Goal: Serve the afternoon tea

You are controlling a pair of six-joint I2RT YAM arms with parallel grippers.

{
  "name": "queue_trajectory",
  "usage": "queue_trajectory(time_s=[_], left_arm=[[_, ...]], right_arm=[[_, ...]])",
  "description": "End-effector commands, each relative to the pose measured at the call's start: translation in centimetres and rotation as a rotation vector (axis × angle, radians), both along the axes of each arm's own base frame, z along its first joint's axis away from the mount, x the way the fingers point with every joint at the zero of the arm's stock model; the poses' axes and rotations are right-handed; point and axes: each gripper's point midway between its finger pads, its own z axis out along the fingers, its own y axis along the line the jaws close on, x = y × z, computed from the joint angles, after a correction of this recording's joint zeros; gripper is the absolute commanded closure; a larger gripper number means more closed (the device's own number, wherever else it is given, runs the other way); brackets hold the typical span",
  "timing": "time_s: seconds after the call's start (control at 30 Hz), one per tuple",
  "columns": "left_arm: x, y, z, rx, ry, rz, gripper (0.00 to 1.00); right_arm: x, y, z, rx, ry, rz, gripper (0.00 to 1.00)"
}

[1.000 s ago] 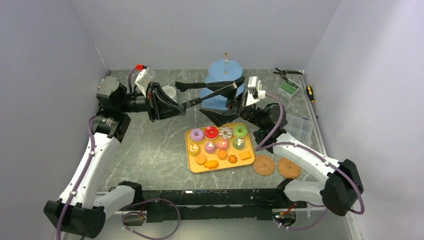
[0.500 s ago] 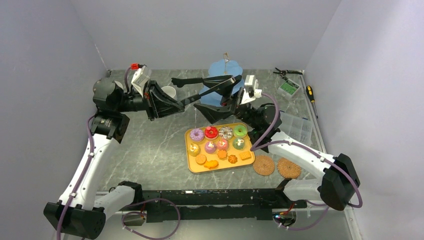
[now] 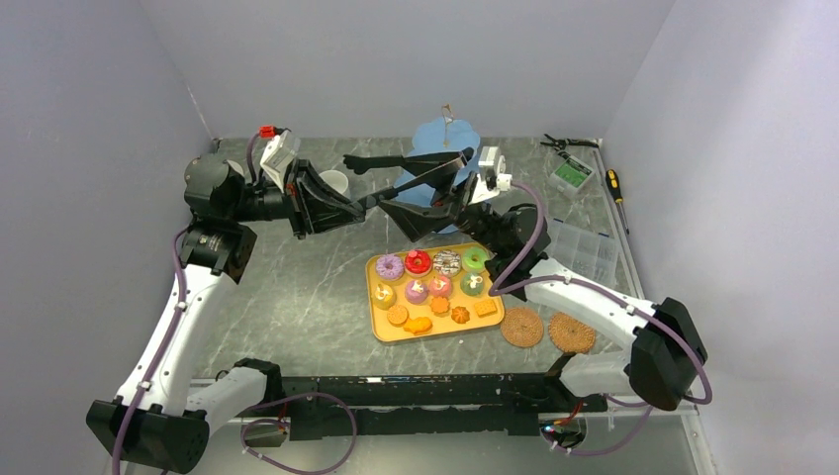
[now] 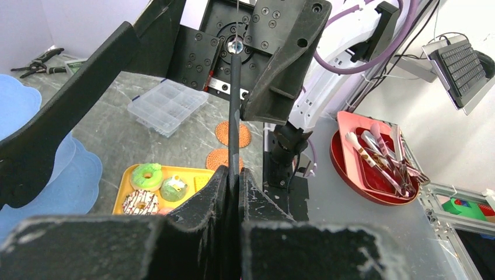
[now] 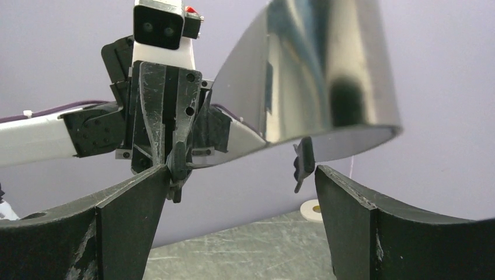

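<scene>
**Metal utensil held aloft between the two arms, treats on the tray**

The left gripper (image 3: 358, 208) is pressed together on the tip of a metal utensil, raised above the back of the counter (image 3: 297, 297). The right gripper (image 3: 423, 203) faces it with its jaws spread wide. The pinched utensil runs between those jaws, and I see nothing clamped in them.

The food sits on the yellow tray (image 3: 450, 330) near the middle of the counter. I count four doughnuts (image 3: 389, 265) in the back row, four cupcakes (image 3: 417, 290) behind five orange biscuits (image 3: 398, 315).

The light-blue three-tier stand (image 3: 443, 137) is at the back, beyond the grippers. One white mug (image 3: 334, 182) peeks out behind the left gripper.

Two woven coasters (image 3: 521, 327) lie just right of the tray. By the far right corner are one pair of pliers (image 3: 564, 143), one screwdriver (image 3: 613, 183) and a small green-topped box (image 3: 571, 175), its label too small to read.
</scene>
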Motion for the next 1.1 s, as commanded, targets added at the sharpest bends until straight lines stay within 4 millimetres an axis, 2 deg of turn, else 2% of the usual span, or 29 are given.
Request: queue_trajectory(time_s=[0.0, 0.33, 0.5, 0.8, 1.07], left_arm=[[-1.4, 0.0, 1.0, -0.006, -0.074, -0.048, 0.97], [-1.3, 0.0, 0.6, -0.003, -0.074, -0.053, 0.97], [-1.0, 0.0, 0.3, 0.004, -0.076, -0.037, 0.97], [-1.2, 0.0, 0.2, 0.004, -0.068, -0.048, 0.97], [-1.7, 0.0, 0.4, 0.01, -0.077, -0.059, 0.97]], right_arm=[[-1.1, 0.5, 2.2, 0.024, -0.07, 0.044, 0.0], [-2.6, 0.7, 3.4, 0.026, -0.124, 0.089, 0.01], [-3.6, 0.9, 3.4, 0.023, -0.142, 0.145, 0.07], [-4.5, -0.3, 4.7, 0.039, -0.197, 0.147, 0.11], [-6.1, 0.5, 4.6, -0.092, -0.204, 0.306, 0.09]])
